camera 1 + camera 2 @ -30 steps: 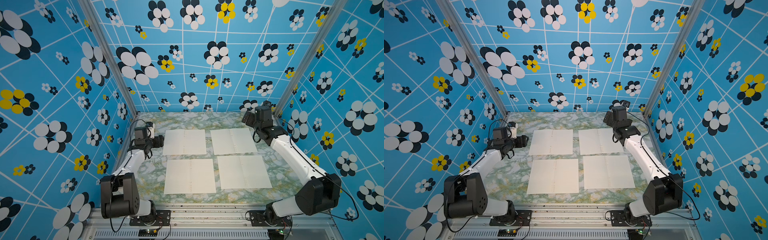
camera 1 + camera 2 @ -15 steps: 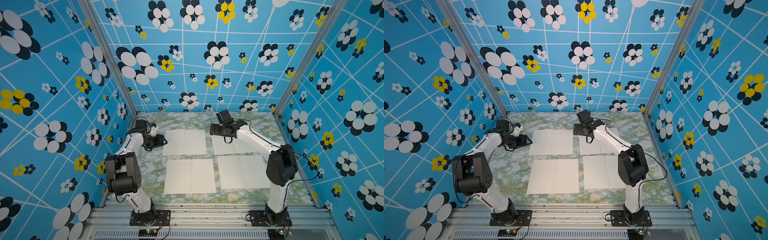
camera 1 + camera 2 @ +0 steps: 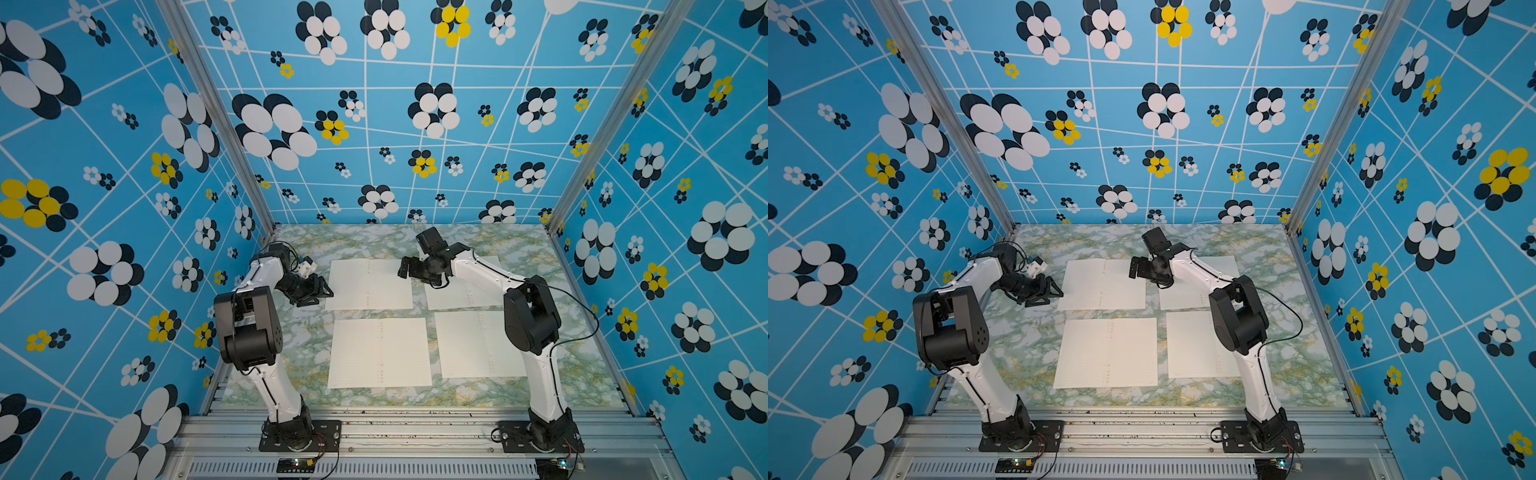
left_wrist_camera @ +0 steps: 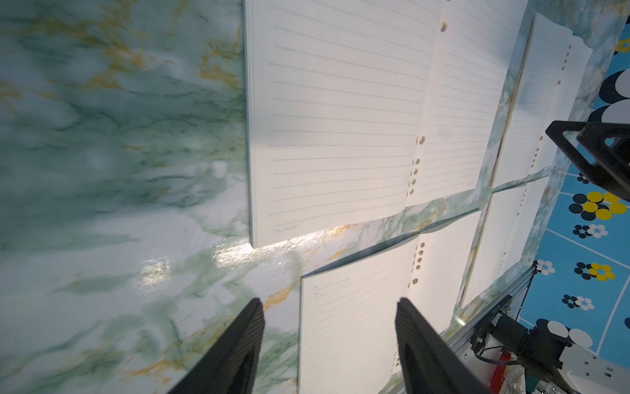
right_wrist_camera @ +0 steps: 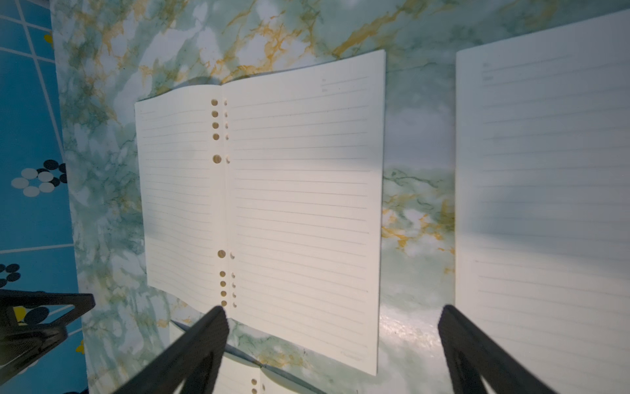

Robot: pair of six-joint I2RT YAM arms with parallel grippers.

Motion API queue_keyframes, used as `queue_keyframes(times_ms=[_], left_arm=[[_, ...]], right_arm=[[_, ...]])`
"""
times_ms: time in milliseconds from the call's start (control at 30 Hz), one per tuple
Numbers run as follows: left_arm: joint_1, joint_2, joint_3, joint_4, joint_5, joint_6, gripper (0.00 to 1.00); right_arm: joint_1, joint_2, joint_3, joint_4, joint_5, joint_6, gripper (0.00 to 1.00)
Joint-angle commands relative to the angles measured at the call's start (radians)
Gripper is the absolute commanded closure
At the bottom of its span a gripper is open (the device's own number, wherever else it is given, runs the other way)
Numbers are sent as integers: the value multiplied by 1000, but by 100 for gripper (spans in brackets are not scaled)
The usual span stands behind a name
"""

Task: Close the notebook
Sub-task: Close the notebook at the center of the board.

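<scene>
Four cream lined notebooks lie open and flat in a two-by-two block on the marble table. In both top views my left gripper (image 3: pixel 329 293) (image 3: pixel 1059 294) sits low by the front-left corner of the back-left notebook (image 3: pixel 370 286) (image 3: pixel 1102 286). Its fingers stand apart with nothing between them (image 4: pixel 329 303). My right gripper (image 3: pixel 402 269) (image 3: pixel 1133 268) hovers over that notebook's right side, open wide and empty (image 5: pixel 332 312). The right wrist view looks down on that notebook (image 5: pixel 289 204), its punched holes along the fold.
The back-right notebook (image 3: pixel 469 291), front-left notebook (image 3: pixel 380 353) and front-right notebook (image 3: pixel 478 347) fill the middle of the table (image 3: pixel 299 357). Patterned blue walls close in the left, back and right sides. A metal rail (image 3: pixel 415 419) runs along the front.
The right gripper has swung from the back-right corner leftward to the back-left notebook's right side. The left gripper has edged toward that notebook's left edge. The notebooks have not moved.
</scene>
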Motion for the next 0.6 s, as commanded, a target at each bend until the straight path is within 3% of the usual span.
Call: queue_keyframes(times_ms=[0, 567], left_arm=[[14, 46, 37, -38, -1, 42, 37], [47, 199, 105, -33, -3, 64, 41]], right_arm=[[1, 46, 32, 27, -68, 43, 1], [0, 186, 107, 54, -100, 95, 1]])
